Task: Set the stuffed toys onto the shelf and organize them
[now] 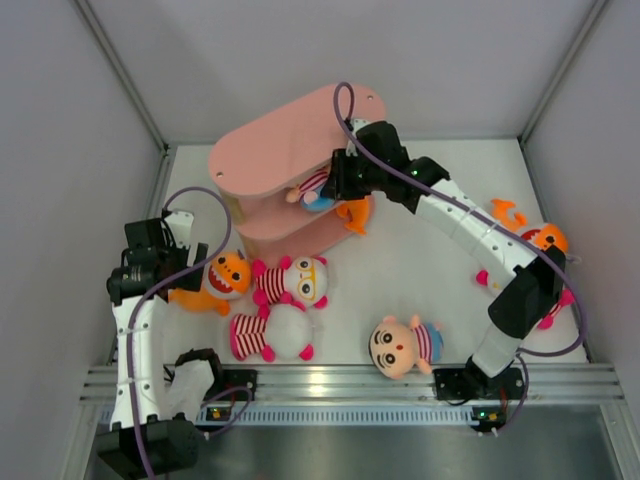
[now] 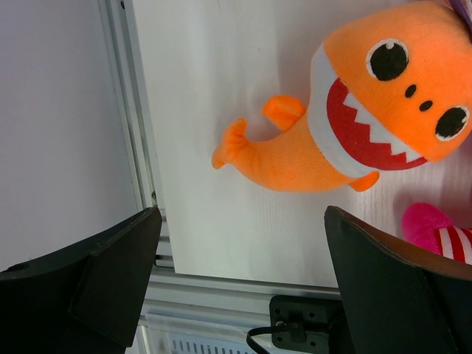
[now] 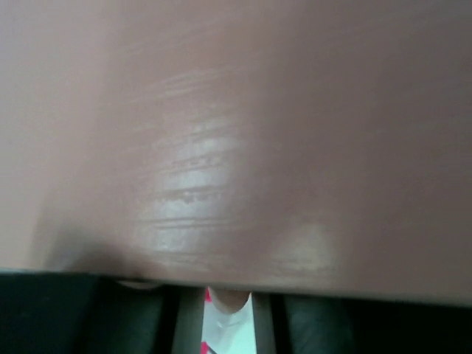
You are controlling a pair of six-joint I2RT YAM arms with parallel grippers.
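1. The left gripper (image 2: 242,214) hovered above the orange shark plush (image 2: 369,96), which lay at 9 o'clock on the counter (image 1: 420,270). Its jaws were released and empty.
2. The right gripper (image 1: 330,183) sat at the shelf (image 1: 270,150) at 12 o'clock, against a boy doll (image 1: 312,193) beneath the top board. Its jaws were nearly shut.
3. The shark looked light, soft and compressible. It would be best grasped across the body behind the head, not by a fin.
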